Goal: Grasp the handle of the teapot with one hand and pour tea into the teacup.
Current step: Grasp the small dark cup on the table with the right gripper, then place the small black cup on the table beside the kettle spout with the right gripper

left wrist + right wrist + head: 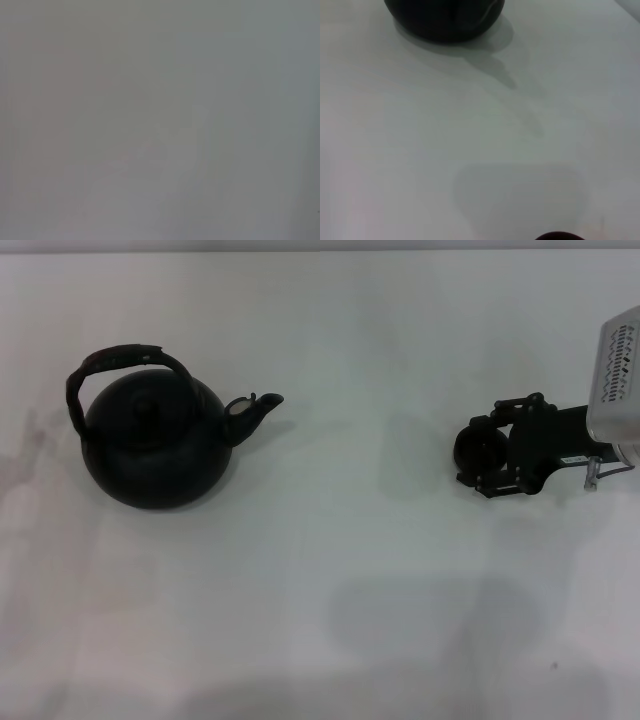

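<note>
Black teapot (155, 445) upright at left, handle (120, 362) arched; teacup (478, 450) right.

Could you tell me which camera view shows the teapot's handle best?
The head view: the handle arches in full over the teapot, untouched. The right wrist view shows only the pot's lower body, no handle. The left wrist view shows nothing of it.

Bright, even overhead light; white table (320, 640) washed out w/ soft, faint shadows. Teapot (158, 445) casts a soft shadow in right wrist view. Left wrist view: featureless grey blur.
</note>
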{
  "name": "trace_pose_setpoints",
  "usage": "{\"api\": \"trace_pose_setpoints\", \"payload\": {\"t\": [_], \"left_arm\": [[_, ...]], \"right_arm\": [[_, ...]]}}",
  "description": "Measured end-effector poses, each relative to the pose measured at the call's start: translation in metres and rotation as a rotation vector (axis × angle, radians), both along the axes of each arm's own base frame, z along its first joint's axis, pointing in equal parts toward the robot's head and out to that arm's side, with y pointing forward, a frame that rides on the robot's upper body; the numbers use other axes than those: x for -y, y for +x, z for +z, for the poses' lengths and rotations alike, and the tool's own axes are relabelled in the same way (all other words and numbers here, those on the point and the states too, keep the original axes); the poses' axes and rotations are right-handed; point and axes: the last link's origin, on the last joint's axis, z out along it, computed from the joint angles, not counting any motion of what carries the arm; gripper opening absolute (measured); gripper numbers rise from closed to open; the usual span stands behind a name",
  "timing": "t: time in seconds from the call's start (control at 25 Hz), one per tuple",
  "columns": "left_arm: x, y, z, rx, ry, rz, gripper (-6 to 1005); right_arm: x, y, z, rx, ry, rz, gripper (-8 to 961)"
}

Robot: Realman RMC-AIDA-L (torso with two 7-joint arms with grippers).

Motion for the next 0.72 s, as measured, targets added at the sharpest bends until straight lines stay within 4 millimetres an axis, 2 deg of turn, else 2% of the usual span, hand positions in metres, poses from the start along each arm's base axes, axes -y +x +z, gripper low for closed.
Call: {"api": "trace_pose_setpoints", "payload": {"t": [0.36, 0.64, 0.72], "left_arm": [[0.001, -0.001, 0.0, 0.0, 0.0, 0.002, 773], [0.001, 0.0, 0.0, 0.005, 0.001, -0.001, 774], [0.001, 0.0, 0.0, 0.005, 0.001, -0.002, 774]], "right_arm": [[-0.002, -0.005, 0.002, -0.021, 0.007, 0.005, 748], [-0.002, -0.027, 0.003, -0.121, -0.01, 0.03, 740], [-0.002, -0.034, -0.002, -0.14, -0.02, 0.042, 740]]}}
